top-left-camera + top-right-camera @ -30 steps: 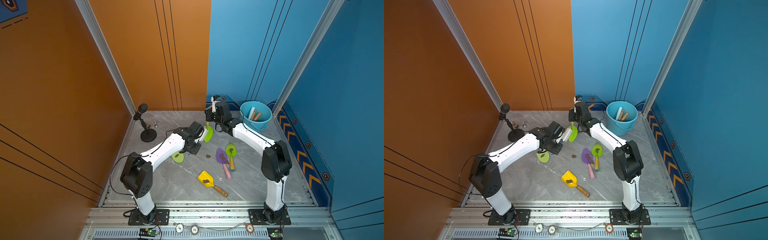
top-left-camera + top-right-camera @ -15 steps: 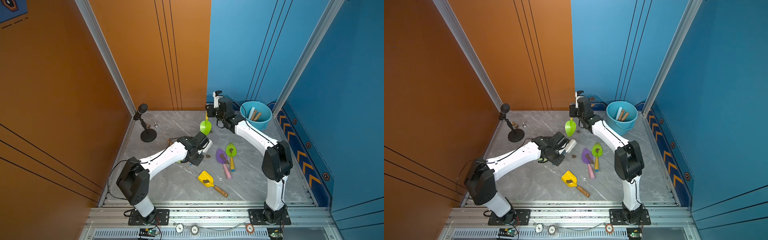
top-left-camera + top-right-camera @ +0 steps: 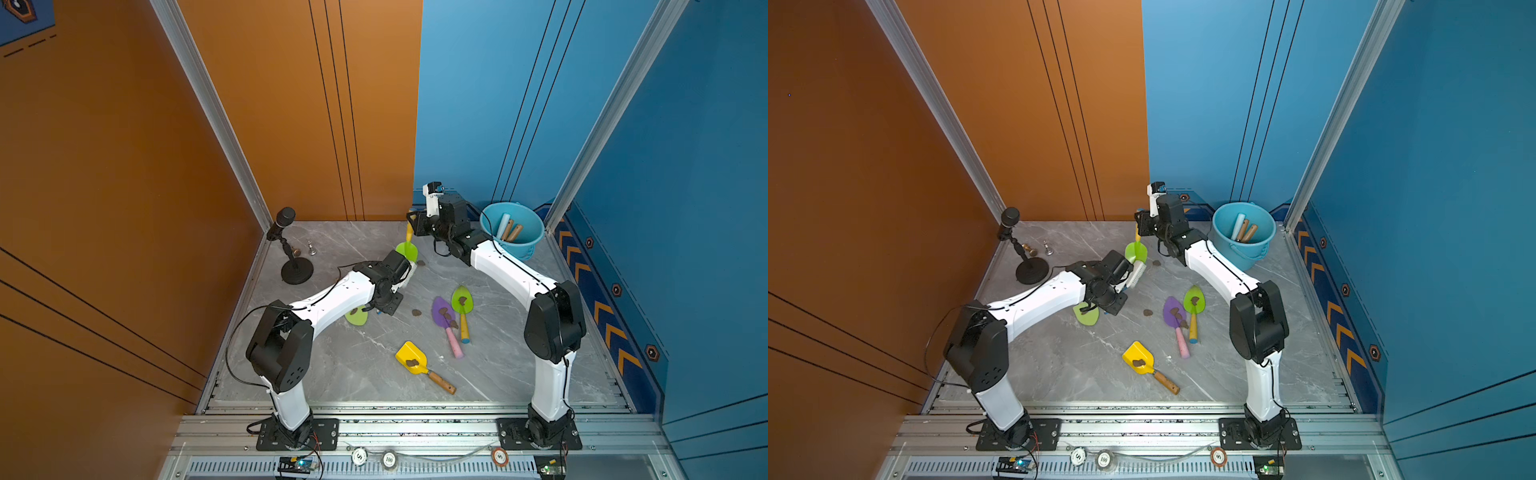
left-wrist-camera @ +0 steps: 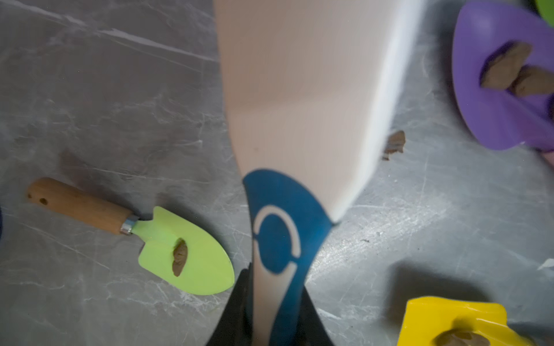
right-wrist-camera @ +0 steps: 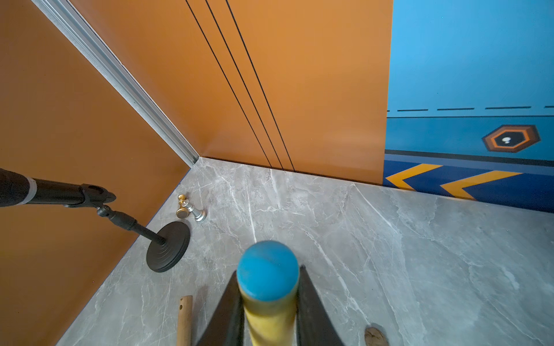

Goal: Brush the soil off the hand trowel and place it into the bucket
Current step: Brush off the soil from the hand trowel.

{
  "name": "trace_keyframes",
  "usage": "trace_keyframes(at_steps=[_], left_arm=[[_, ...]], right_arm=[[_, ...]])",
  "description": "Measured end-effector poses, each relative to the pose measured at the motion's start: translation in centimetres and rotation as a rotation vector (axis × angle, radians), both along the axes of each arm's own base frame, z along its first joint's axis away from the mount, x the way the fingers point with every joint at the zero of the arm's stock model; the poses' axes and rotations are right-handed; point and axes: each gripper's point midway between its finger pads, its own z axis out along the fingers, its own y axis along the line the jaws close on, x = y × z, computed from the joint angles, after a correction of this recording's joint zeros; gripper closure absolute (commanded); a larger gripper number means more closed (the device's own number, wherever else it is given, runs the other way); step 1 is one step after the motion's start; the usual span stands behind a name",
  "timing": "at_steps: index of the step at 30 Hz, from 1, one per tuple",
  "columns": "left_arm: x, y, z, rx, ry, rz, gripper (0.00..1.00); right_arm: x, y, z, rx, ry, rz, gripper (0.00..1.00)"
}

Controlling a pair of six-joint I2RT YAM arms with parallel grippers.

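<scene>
My right gripper (image 3: 415, 226) (image 5: 268, 302) is shut on the yellow, blue-capped handle (image 5: 268, 269) of a hand trowel. Its green blade (image 3: 406, 250) (image 3: 1136, 251) hangs down at the back middle, left of the light-blue bucket (image 3: 521, 251) (image 3: 1241, 257). My left gripper (image 3: 400, 276) (image 4: 271, 299) is shut on a brush with a blue and white handle (image 4: 278, 239). The brush head (image 3: 1137, 273) sits just below the green blade. A soil lump (image 3: 420, 262) lies on the floor beside the blade. No soil shows on the blade's visible face.
Several other trowels lie on the floor with soil on them: lime (image 4: 186, 254), purple (image 3: 441, 311), green (image 3: 462, 300) and a yellow scoop (image 3: 412, 359). Handles stick out of the bucket. A microphone stand (image 3: 296, 270) and chess pieces (image 5: 192, 209) stand at the back left.
My left arm swung toward the front with the brush, then came back up under the green blade. The right arm lifted the trowel slightly toward the back wall.
</scene>
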Motion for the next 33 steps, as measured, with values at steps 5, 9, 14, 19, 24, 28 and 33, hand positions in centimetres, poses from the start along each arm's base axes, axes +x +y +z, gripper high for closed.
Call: trace_keyframes(at_steps=[5, 9, 14, 19, 24, 28, 33], left_arm=[[-3.6, -0.6, -1.6, 0.014, 0.068, -0.049, 1.0], [-3.9, -0.2, 2.0, -0.128, 0.056, 0.004, 1.0], [-1.8, 2.4, 9.8, -0.529, 0.055, 0.162, 1.0], [-1.1, 3.2, 14.5, -0.857, 0.158, 0.213, 1.0], [-2.5, 1.3, 19.1, -1.058, 0.254, 0.11, 1.0], [-3.0, 0.6, 22.8, -1.153, 0.254, 0.02, 1.0], [-3.8, -0.1, 24.4, -1.202, 0.282, -0.043, 1.0]], right_arm=[[1.3, -2.0, 2.6, 0.047, -0.036, -0.016, 0.92], [1.7, -2.7, 4.8, 0.076, -0.092, 0.028, 0.93], [0.1, -1.2, 7.9, 0.126, -0.221, 0.251, 0.93], [-3.1, -0.3, 12.1, 0.223, -0.371, 0.503, 0.95], [-6.1, -0.8, 15.6, 0.278, -0.461, 0.68, 0.95], [-8.9, -0.4, 17.0, 0.276, -0.486, 0.796, 0.95], [-12.0, 0.7, 18.2, 0.271, -0.507, 0.899, 0.96]])
